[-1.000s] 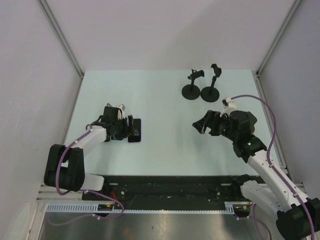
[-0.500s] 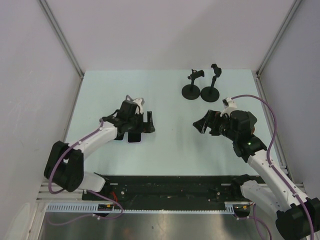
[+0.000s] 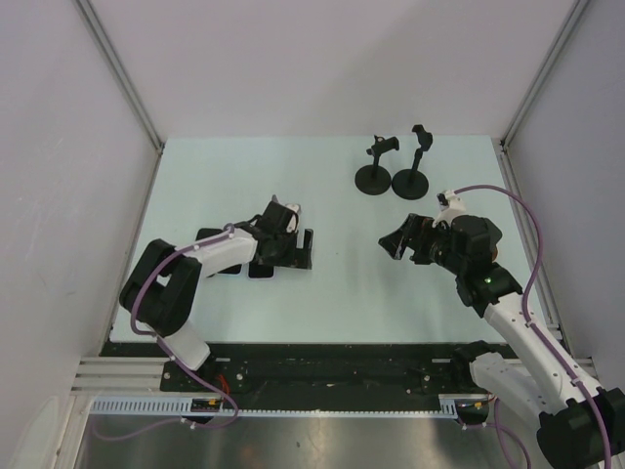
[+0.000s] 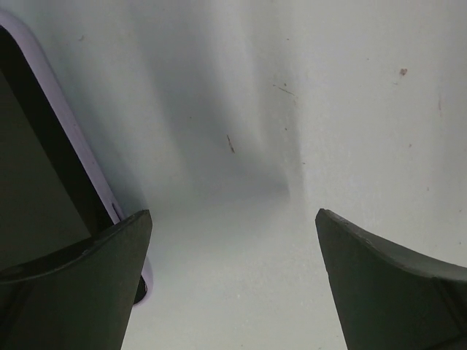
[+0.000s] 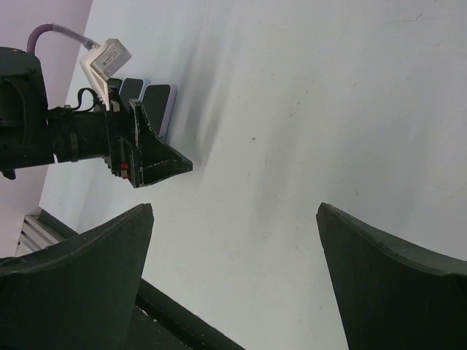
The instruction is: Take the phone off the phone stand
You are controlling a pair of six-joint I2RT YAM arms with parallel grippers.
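Observation:
The phone [image 3: 260, 271] is dark with a lavender case and lies flat on the table left of centre, partly under my left arm. In the left wrist view its edge [image 4: 51, 138] runs along the left side. My left gripper [image 3: 302, 250] is open and empty, low over bare table just right of the phone [image 4: 232, 248]. Two black phone stands [image 3: 374, 174] [image 3: 411, 176] stand empty at the back right. My right gripper [image 3: 395, 243] is open and empty, above the table right of centre [image 5: 233, 255]. Its view shows the left gripper [image 5: 149, 159] and the phone [image 5: 157, 103].
Grey walls close in the table on the left, back and right. A black rail [image 3: 332, 369] runs along the near edge by the arm bases. The right arm's purple cable [image 3: 527, 264] loops beside it.
My left gripper has swung right, off the phone, and now sits open beside it. The phone stays flat on the table. The right arm has hardly moved.

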